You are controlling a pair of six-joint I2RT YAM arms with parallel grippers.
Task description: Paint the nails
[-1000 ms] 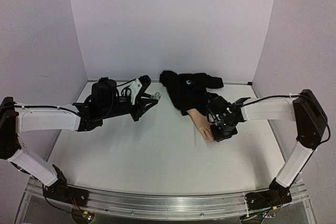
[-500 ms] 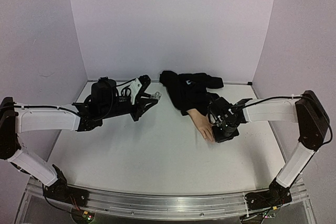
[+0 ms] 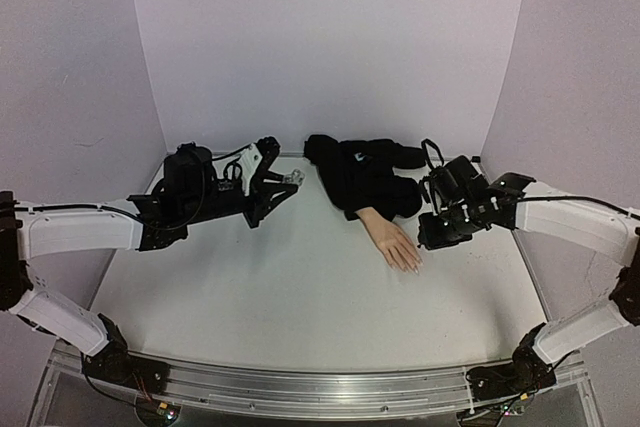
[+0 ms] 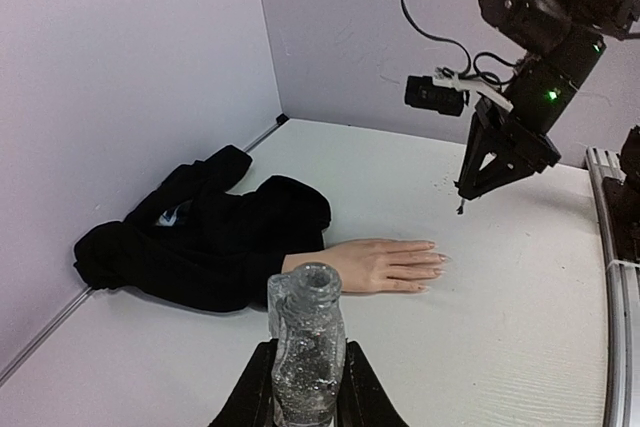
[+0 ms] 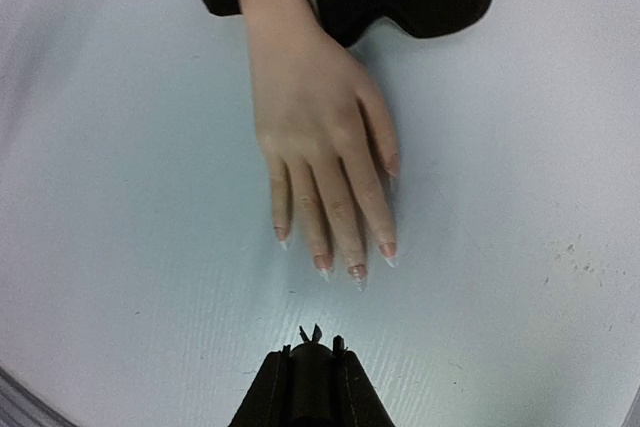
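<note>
The peach mannequin hand [image 3: 390, 239] lies palm down mid-table, its black sleeve [image 3: 358, 175] bunched behind it. The pale glossy nails [image 5: 355, 270] tip its fingers, and they also show in the left wrist view [image 4: 437, 259]. My right gripper [image 3: 430, 239] hovers above the table just right of the fingertips, shut on a dark cap with a small brush [image 5: 312, 335] pointing down. My left gripper [image 3: 288, 183] is at the back left, shut on a clear glittery uncapped bottle [image 4: 305, 342] held upright.
The black sleeve [image 4: 205, 237] reaches towards the back wall corner. Pale walls close in the table at the back and sides. A metal rail [image 3: 300, 392] runs along the near edge. Small dark specks [image 5: 575, 252] mark the table right of the hand.
My right gripper has lifted off the fingertips and pulled back to the right, baring the hand. The left arm with the bottle has shifted slightly back.
</note>
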